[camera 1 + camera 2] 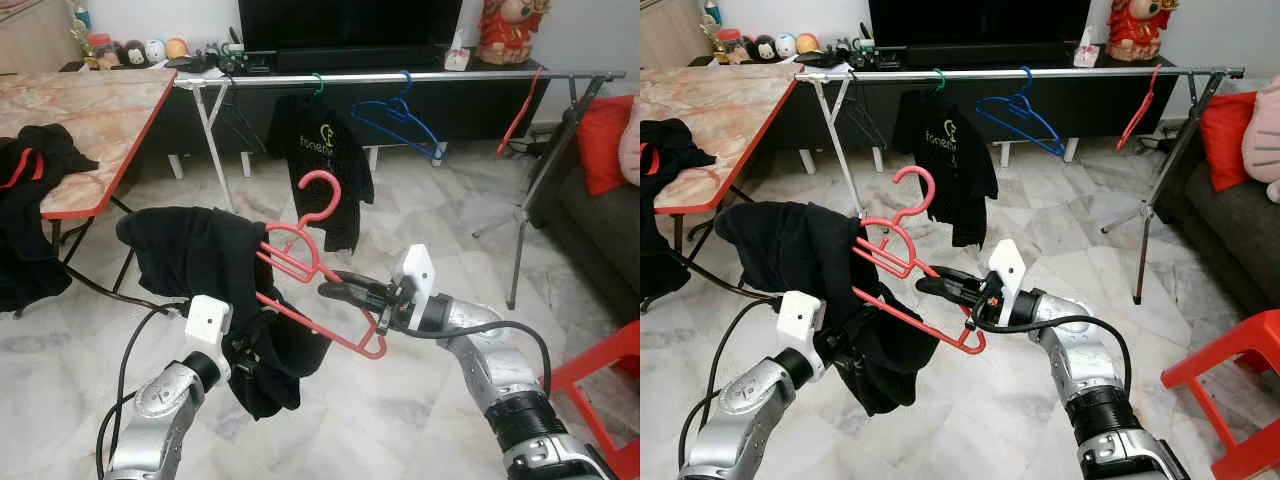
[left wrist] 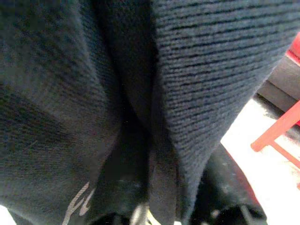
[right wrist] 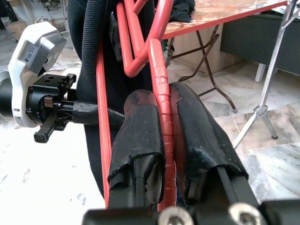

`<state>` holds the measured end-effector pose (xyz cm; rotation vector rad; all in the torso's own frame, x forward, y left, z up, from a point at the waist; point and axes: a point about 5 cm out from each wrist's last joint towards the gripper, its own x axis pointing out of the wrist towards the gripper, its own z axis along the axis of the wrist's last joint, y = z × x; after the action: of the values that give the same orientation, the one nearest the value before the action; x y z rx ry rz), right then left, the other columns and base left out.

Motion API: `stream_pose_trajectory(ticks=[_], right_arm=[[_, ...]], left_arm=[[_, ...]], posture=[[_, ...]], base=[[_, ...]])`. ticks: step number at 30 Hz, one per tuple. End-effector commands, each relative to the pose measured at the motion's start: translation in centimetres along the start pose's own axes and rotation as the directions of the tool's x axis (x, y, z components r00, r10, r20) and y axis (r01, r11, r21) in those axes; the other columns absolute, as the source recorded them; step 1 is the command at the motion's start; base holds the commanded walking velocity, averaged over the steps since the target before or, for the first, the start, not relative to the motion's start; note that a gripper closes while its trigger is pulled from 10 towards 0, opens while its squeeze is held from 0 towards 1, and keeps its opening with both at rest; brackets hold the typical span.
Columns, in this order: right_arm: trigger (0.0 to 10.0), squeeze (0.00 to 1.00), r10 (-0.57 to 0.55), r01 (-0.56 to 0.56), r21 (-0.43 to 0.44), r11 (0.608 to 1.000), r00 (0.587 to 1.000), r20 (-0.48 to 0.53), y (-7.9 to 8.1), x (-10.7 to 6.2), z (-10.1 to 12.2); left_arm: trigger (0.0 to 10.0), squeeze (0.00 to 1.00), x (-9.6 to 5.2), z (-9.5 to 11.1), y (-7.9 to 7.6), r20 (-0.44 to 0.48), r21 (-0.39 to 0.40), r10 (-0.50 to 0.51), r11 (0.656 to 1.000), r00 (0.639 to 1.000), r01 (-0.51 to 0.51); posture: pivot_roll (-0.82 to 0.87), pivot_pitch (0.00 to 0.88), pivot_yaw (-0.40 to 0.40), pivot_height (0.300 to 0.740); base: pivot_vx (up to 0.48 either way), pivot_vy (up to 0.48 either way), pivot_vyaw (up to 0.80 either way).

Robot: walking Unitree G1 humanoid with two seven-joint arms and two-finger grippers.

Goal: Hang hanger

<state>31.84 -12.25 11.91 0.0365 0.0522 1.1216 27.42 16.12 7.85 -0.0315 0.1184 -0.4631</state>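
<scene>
The right tool [image 1: 335, 290] is clamped on the red hanger [image 1: 322, 285], its two black fingers [image 3: 140, 140] pinching the ribbed bar. The left tool [image 1: 245, 350] is buried in the black garment [image 1: 200, 265] draped over the hanger's far end; whether its fingers are apart or closed cannot be told. Hanger and garment are held in mid-air in front of the robot, with the hook [image 1: 318, 190] pointing up toward twelve o'clock, well short of the clothes rail [image 1: 400, 77].

To do this step well, the robot probably needs to close the gap to the rail, keep the hook upright and turned square to the bar, and aim for the free stretch between the hung black shirt [image 1: 325, 160] and the blue hanger [image 1: 400, 120]. The left arm should likely support the cloth so it does not slide off as the hook goes over.

The head views give the rail, a second red hanger [image 1: 520, 110] at two o'clock and the desk [image 1: 90, 120] at ten o'clock. The right wrist view shows how the fingers grip the bar, and the left arm's white wrist housing [image 3: 33, 70]. The left wrist view shows dark knit fabric [image 2: 117, 93] up close, with a red stool leg [image 2: 276, 131] beyond.
</scene>
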Motion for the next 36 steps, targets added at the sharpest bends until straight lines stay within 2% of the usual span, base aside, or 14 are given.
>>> stream_pose_trajectory(ticks=[1,9,15,25,27,29,30,31,32,33,34,36], right_arm=[[0.0,0.00,0.011,-0.010,-0.044,0.999,0.999,0.031,0.1,0.2,0.9],[0.0,0.00,0.004,-0.003,-0.046,0.999,1.000,0.017,0.1,0.2,0.7],[0.0,0.00,-0.045,0.040,-0.076,0.996,0.997,-0.066,-0.4,-0.4,-0.7],[0.0,0.00,-0.071,0.058,-0.103,0.993,0.989,-0.130,-0.8,-1.0,-1.5],[0.0,0.00,-0.087,0.039,-0.193,0.980,0.964,-0.249,-1.0,-1.3,-2.5],[0.0,0.00,-0.106,-0.004,-0.276,0.961,0.918,-0.383,-1.1,-2.0,-3.7],[0.0,0.00,-0.106,-0.004,-0.276,0.961,0.918,-0.383,-1.1,-2.0,-3.7],[0.0,0.00,-0.108,-0.090,-0.340,0.936,0.847,-0.520,-1.1,-3.0,-5.1],[0.0,0.00,-0.108,-0.090,-0.340,0.936,0.847,-0.520,-1.1,-3.0,-5.1],[0.0,0.00,-0.091,-0.152,-0.341,0.928,0.794,-0.601,-1.0,-4.1,-6.1],[0.0,0.00,-0.087,-0.160,-0.337,0.928,0.785,-0.613,-1.0,-4.3,-6.2],[0.0,0.00,-0.077,-0.202,-0.334,0.921,0.744,-0.663,-1.0,-5.1,-6.7]], left_arm=[[0.0,0.00,0.1,0.3,0.0,0.017,0.000,-0.005,1.000,1.000,0.005],[0.0,0.00,0.0,0.3,0.0,0.019,-0.003,-0.009,1.000,1.000,0.009],[0.0,0.00,-0.1,0.2,-0.1,0.019,-0.010,-0.013,1.000,1.000,0.013],[0.0,0.00,0.0,0.3,-0.1,0.027,-0.019,-0.008,1.000,1.000,0.008],[0.0,0.00,-0.2,0.3,0.0,0.025,-0.019,-0.005,1.000,1.000,0.005],[0.0,0.00,-0.5,0.2,0.3,0.016,-0.013,0.001,1.000,1.000,-0.001],[0.0,0.00,-0.5,0.2,0.3,0.016,-0.013,0.001,1.000,1.000,-0.001],[0.0,0.00,-0.9,0.0,0.7,0.004,-0.003,0.018,1.000,1.000,-0.018],[0.0,0.00,-0.9,0.0,0.7,0.004,-0.003,0.018,1.000,1.000,-0.018],[0.0,0.00,-1.2,-0.2,1.3,-0.009,0.014,0.049,0.999,0.999,-0.049],[0.0,0.00,-1.2,-0.2,1.4,-0.012,0.018,0.056,0.998,0.998,-0.056],[0.0,0.00,-1.4,-0.2,1.7,-0.016,0.029,0.075,0.997,0.997,-0.075]], posture=[[-0.06,0.000,-0.007,0.740],[-0.06,0.000,-0.007,0.740],[-0.07,0.000,0.001,0.740],[-0.07,0.000,-0.007,0.740],[-0.07,0.000,-0.007,0.740],[-0.07,0.000,-0.007,0.740],[-0.07,0.000,-0.007,0.740],[-0.07,0.000,-0.009,0.740],[-0.07,0.000,-0.009,0.740],[-0.06,0.000,-0.010,0.740],[-0.06,0.000,-0.010,0.740],[-0.06,0.000,-0.008,0.740]], base=[[0.000,0.000,0.00],[0.000,0.000,0.00],[0.000,0.000,0.00],[0.000,0.000,0.00],[0.000,0.000,0.00],[0.000,0.000,0.00],[0.000,0.000,0.00],[0.000,0.000,0.00],[0.000,0.000,0.00],[0.000,0.000,0.00],[0.000,0.000,0.00],[0.000,0.000,0.00]])
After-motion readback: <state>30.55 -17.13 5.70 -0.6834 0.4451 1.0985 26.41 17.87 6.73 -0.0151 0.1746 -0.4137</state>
